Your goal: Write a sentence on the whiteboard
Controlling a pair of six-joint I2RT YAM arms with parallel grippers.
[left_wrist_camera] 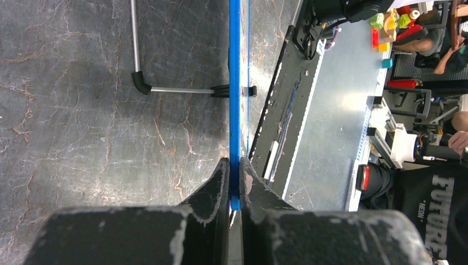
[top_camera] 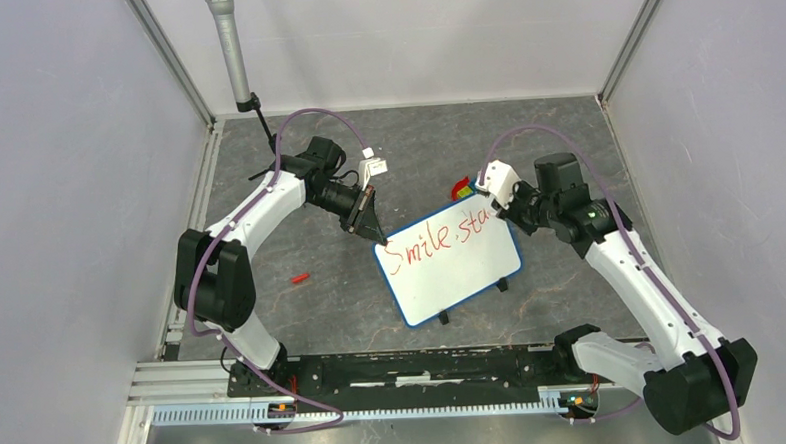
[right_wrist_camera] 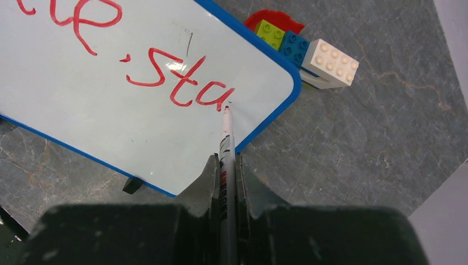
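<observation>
Lettering under way: red handwritten marker lettering (right_wrist_camera: 165,83) reads "Smile, sta" on the small white board with blue rim (top_camera: 461,269), resting mid-way across the grey stone-patterned table (top_camera: 353,314). Left end effector (left_wrist_camera: 234,185) is clamped on the board's blue edge. Right end effector (right_wrist_camera: 224,168) pinches a slim white marker pen (right_wrist_camera: 227,132), tip at the final "a". Next, probably, comes a "y", squeezed in just short of the rim.

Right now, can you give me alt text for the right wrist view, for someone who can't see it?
The jaws of the right gripper clamp a marker, its red tip at the whiteboard just after the red letters "sta" of the sentence. Coloured toy bricks lie beyond the board's rounded blue corner.
</observation>
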